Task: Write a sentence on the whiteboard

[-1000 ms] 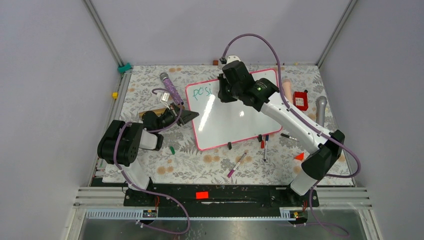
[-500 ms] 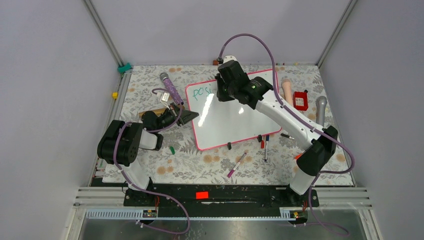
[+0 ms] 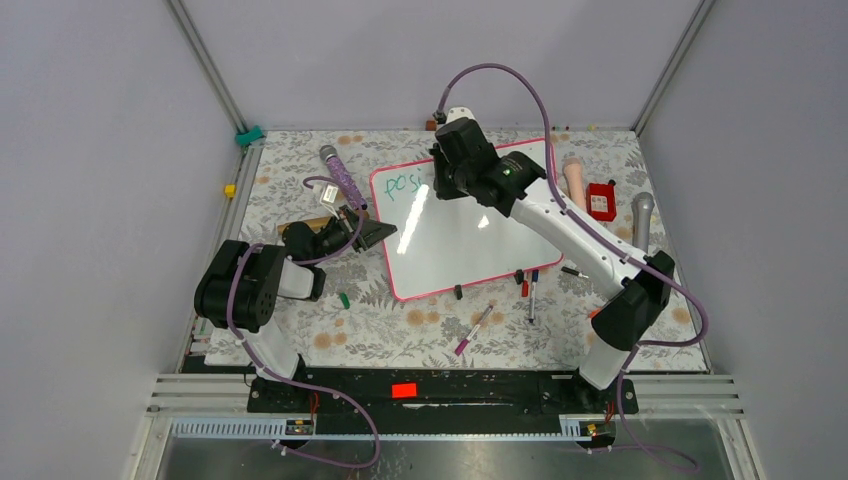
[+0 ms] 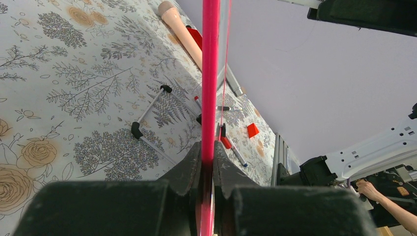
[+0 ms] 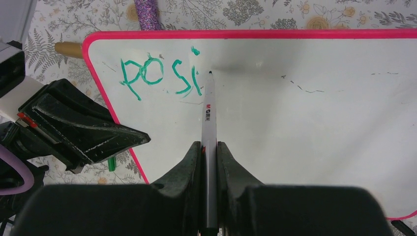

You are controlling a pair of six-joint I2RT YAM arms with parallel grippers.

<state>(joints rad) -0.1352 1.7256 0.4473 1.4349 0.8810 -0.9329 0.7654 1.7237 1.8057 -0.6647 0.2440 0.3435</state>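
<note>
The right arm is stretched far across the table, its right gripper point(image 5: 209, 147) clamped tight on a grey marker point(image 5: 208, 110). The marker's tip seems to meet the whiteboard point(image 5: 314, 128) just right of the green letters point(image 5: 157, 73) "POSI". The whiteboard lies far-centre on the floral cloth point(image 3: 400, 325), and its pink left edge is pinched by the closed left gripper point(image 4: 207, 150). Glossy bare white extends rightward.

Green handwriting "POSi" stands on the glossy white, pink-framed whiteboard point(image 5: 319, 128); the slim grey marker pen point(image 5: 209, 123) bears "M G" (further print unreadable).
</note>
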